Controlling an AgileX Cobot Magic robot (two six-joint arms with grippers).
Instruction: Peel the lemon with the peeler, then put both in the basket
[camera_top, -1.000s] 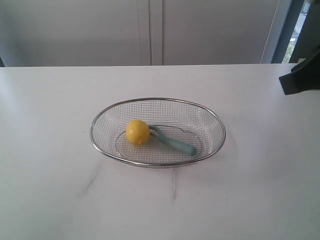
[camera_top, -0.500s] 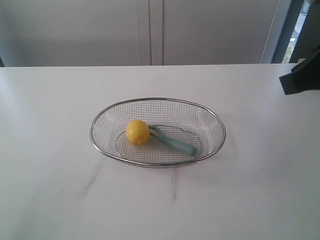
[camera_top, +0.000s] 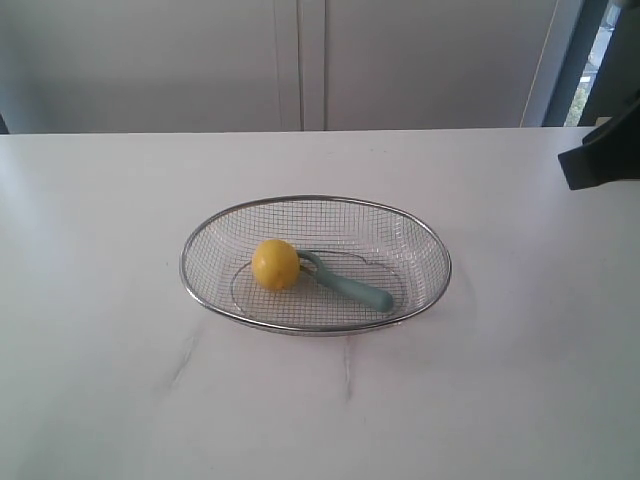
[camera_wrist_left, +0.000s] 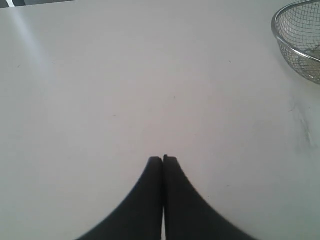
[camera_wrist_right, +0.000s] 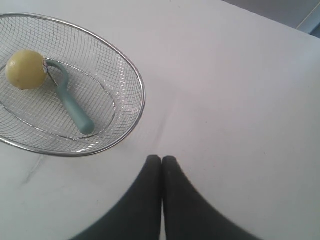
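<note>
Your left pincer (camera_wrist_left: 163, 159) is hovering clenched over the white surface (camera_top: 90, 210), its fingers pressing flat together and gripping nothing, with only an edge of the basket (camera_wrist_left: 300, 42) showing in its wrist view. Your right pincer (camera_wrist_right: 161, 158) is likewise hanging clenched and empty-handed over the surface, near the basket's rim but apart from it. You are seeing the silver wire-mesh basket resting near the middle of the surface. Inside it the teal peeler (camera_top: 352, 285) is lying flat on the mesh, its loop head touching the lemon (camera_top: 275, 264) and its handle pointing away. The yellow lemon is sitting on the basket's floor, toward its left half in the exterior view.
</note>
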